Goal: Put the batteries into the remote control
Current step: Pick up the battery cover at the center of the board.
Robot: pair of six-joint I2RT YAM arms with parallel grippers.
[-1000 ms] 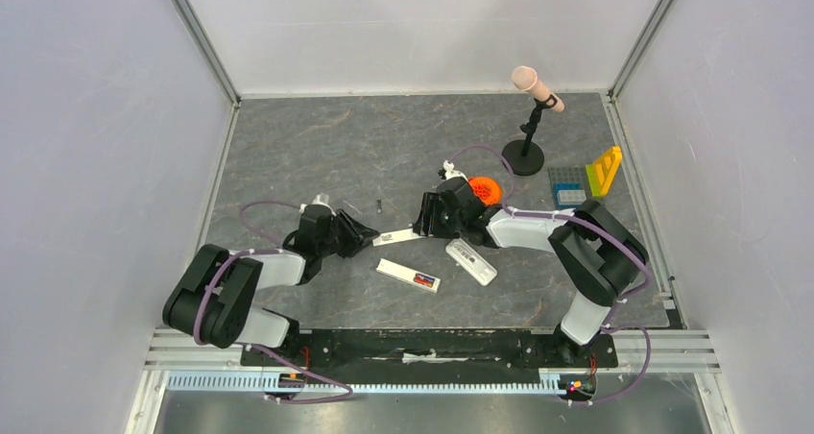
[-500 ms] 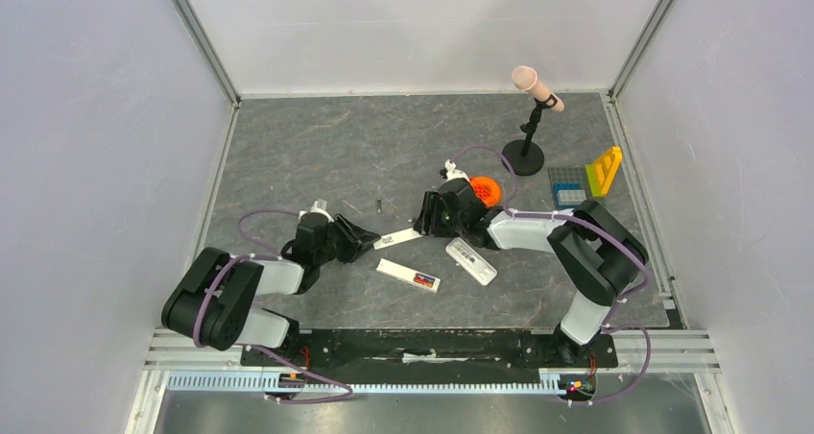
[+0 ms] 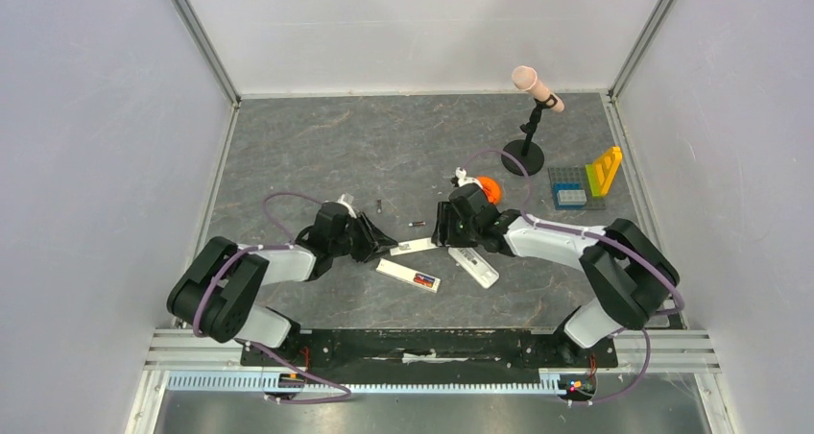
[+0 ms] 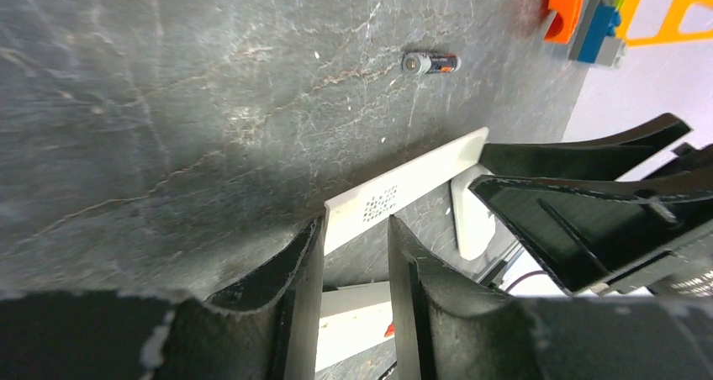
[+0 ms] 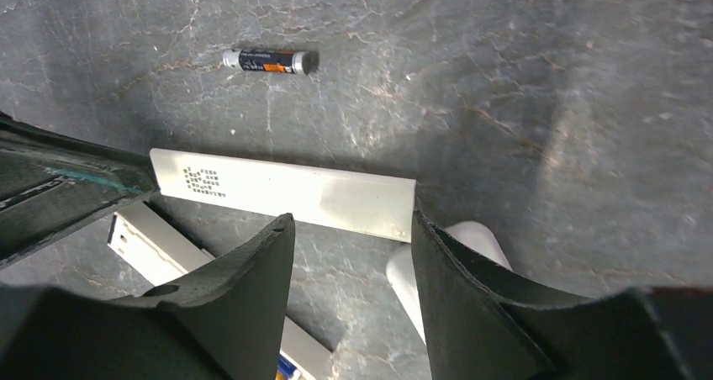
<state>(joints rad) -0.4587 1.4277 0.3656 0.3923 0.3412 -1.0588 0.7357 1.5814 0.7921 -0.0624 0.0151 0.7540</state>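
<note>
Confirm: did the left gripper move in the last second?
Yes. In the top view the left gripper shifted right and slightly toward the near edge, judged against the remote control, which stayed put.

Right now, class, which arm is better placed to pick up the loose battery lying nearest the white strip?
Right. The battery lies just past the right gripper, whose fingers are spread wide. The left gripper sits farther off, its fingers close about the end of the white strip.

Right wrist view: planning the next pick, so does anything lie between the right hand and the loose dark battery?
Yes: the thin flat white plastic strip lies crosswise between the right hand and the small dark cylindrical battery.
</note>
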